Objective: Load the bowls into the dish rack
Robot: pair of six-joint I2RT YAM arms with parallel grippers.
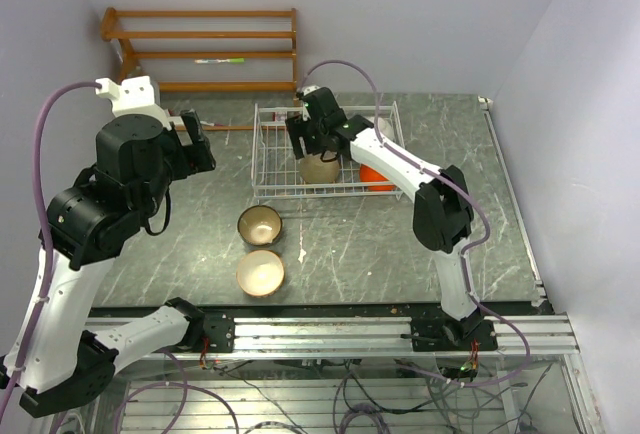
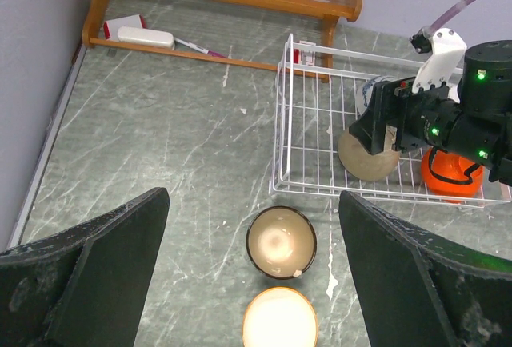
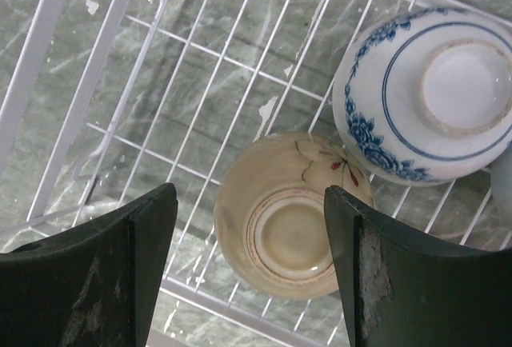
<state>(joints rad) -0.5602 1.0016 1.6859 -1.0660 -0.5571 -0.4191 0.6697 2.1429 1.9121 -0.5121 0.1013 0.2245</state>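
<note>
The white wire dish rack (image 1: 256,154) stands at the back centre of the table. Inside it a cream-beige bowl (image 3: 288,215) lies bottom up, next to an upturned blue-and-white bowl (image 3: 424,95) and an orange-red bowl (image 1: 375,176). My right gripper (image 3: 252,267) hovers open just above the beige bowl (image 1: 320,168), its fingers either side of it and holding nothing. On the table in front of the rack sit a brown bowl with a tan inside (image 2: 281,242) and a pale bowl with an orange-brown rim (image 2: 280,317). My left gripper (image 2: 252,283) hangs open and empty high over the left part of the table.
An orange-brown wooden slatted shelf (image 1: 200,49) leans at the back left wall, with a white object (image 2: 146,37) on its lowest slat. Walls close the table on the left, back and right. The right arm (image 1: 440,204) reaches over the rack's right half.
</note>
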